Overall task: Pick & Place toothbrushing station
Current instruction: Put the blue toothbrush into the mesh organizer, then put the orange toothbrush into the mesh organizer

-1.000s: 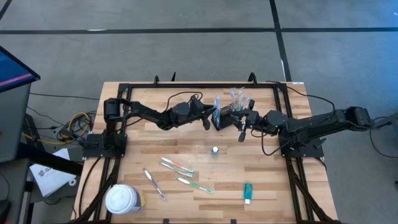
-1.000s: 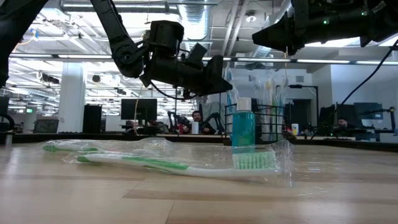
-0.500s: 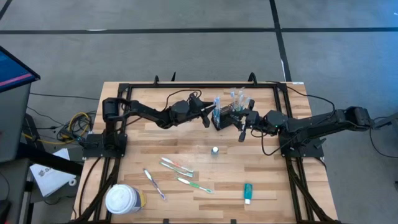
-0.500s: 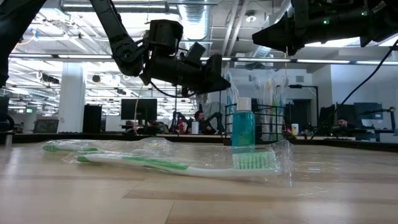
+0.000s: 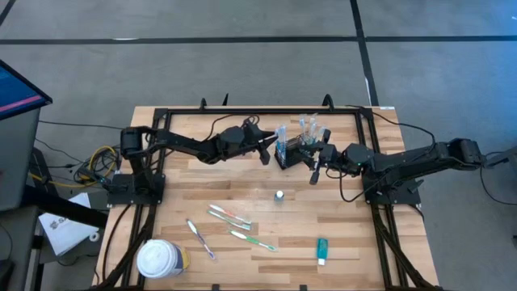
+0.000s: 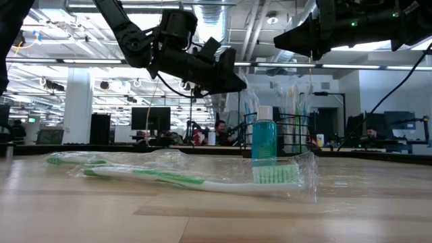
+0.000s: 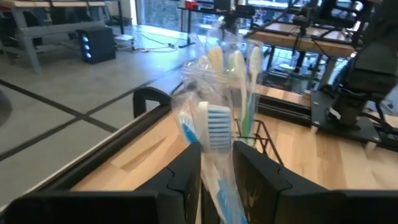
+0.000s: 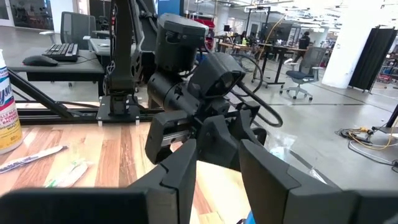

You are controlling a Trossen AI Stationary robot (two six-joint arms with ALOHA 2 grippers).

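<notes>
The black wire caddy (image 5: 297, 150) stands on the table's far middle with several wrapped toothbrushes (image 5: 308, 127) upright in it; it also shows in the low view (image 6: 291, 135). My left gripper (image 5: 270, 149) is at the caddy's left side, part open around a wrapped blue toothbrush (image 7: 209, 127). My right gripper (image 5: 317, 165) hovers at the caddy's right side, its fingers a little apart and empty. The teal tube (image 5: 321, 250) lies at the near right. My left gripper's fingers stand apart around the blue toothbrush's wrapped handle (image 7: 216, 167), just below the bristle head. The fingers come level from the table's left and lie across the brush. The brush stands upright at the caddy's left edge; its handle runs down between the fingers.
A small teal bottle (image 5: 279, 196) stands mid-table. Four wrapped toothbrushes (image 5: 229, 216) (image 5: 252, 240) (image 5: 200, 239) lie near the front. A white-lidded tub (image 5: 160, 259) stands at the near left corner. A black frame rail (image 5: 258, 110) runs along the far edge.
My left gripper has risen a little and drawn slightly toward the table's far edge, opening a little around the blue toothbrush. My right gripper has kept still.
</notes>
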